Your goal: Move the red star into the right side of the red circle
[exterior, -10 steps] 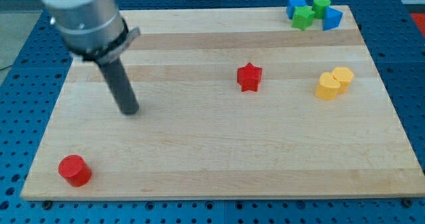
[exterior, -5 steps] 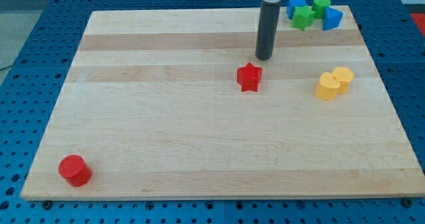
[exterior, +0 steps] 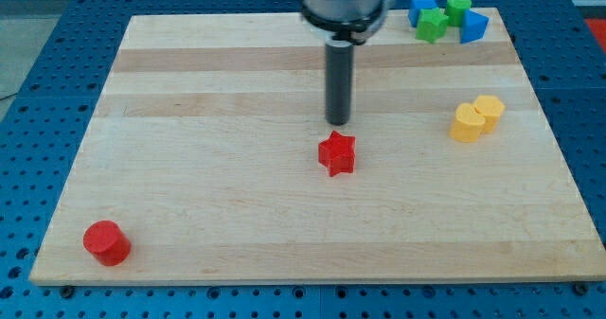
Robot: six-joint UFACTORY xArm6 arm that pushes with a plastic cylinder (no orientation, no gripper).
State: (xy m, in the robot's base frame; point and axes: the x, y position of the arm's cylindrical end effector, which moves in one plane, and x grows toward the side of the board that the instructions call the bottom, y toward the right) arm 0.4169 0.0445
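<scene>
The red star (exterior: 337, 154) lies near the middle of the wooden board (exterior: 237, 196). My tip (exterior: 338, 121) stands just above the star toward the view's top, a small gap between them. The red circle (exterior: 105, 242), a short cylinder, sits at the board's bottom left corner, far to the left of the star.
A yellow heart (exterior: 466, 124) and a yellow hexagon-like block (exterior: 490, 109) touch each other at the right. At the top right corner a cluster holds a blue block (exterior: 422, 7), a green star (exterior: 433, 25), a green cylinder (exterior: 458, 7) and a blue triangle-like block (exterior: 474, 26).
The rod swept from the board's left to above the star, then pushed the star down and slightly left. The other blocks have not moved.
</scene>
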